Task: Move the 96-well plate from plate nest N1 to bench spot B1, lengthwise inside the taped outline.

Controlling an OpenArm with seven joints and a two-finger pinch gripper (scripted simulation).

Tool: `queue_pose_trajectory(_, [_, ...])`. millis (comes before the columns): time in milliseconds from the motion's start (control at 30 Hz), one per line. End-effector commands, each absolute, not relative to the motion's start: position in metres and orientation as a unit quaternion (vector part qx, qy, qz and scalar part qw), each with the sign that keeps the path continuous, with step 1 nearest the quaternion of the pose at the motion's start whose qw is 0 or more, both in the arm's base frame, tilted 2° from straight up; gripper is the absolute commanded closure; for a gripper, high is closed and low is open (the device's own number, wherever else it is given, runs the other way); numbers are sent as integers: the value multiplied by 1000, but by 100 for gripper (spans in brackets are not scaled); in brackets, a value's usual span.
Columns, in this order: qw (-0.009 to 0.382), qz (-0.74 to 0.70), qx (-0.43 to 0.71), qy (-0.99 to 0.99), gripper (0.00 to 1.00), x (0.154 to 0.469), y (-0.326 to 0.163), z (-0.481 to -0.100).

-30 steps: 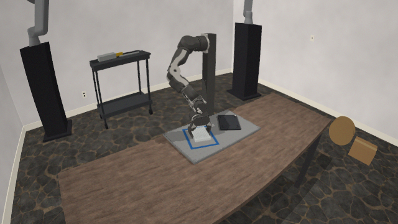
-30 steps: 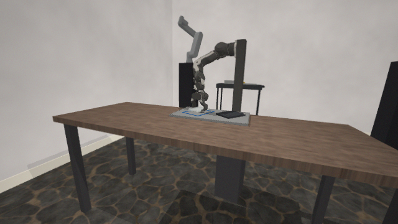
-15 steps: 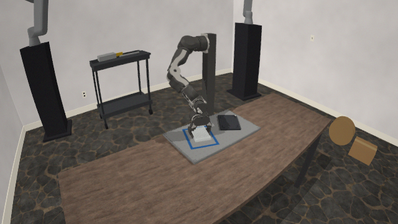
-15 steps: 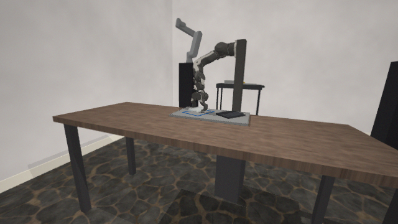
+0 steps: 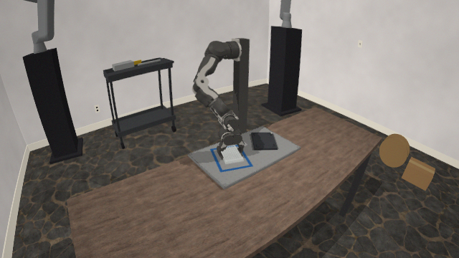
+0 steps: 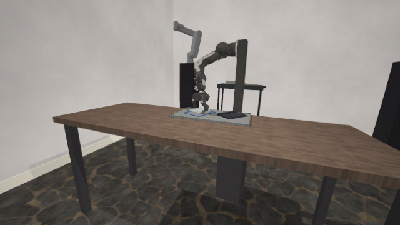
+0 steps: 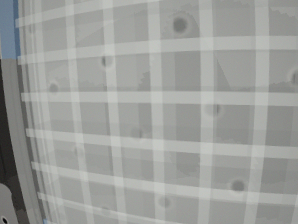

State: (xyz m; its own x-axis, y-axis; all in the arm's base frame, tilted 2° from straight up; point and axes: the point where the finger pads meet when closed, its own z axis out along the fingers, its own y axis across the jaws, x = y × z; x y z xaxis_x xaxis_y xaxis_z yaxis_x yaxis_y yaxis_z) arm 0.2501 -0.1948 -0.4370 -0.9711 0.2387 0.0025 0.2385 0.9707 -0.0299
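Over the taped outline (image 5: pixel 231 168), fingers (image 5: pixel 220 147) half-hide the gripped 96-well plate (image 5: pixel 232 155).

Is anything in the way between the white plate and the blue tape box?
Nothing visible. The tool is shut on the 96-well plate, which is already over the taped outline. The black plate nest sits off to the side, apart.

The white well plate (image 5: pixel 233 154), gridded with small wells, sits right way up directly under the gripper (image 5: pixel 231 145), clamped between its fingers, within the blue taped outline (image 5: pixel 219 166) on the grey deck. The dark, flat plate nest (image 5: pixel 264 140) lies near the gripper's side, bare.
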Motion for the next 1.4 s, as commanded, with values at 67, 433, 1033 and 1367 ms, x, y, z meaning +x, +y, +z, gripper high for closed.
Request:
queue_pose_trajectory(67, [4, 10, -118, -993, 100, 249, -193, -439])
queue_pose_trajectory(433, [4, 10, -118, -993, 100, 249, -193, -440])
queue_pose_trajectory(1033, [5, 10, -118, -993, 100, 248, -193, -443])
queue_pose_trajectory(1367, [5, 10, -118, -993, 100, 248, -193, -445])
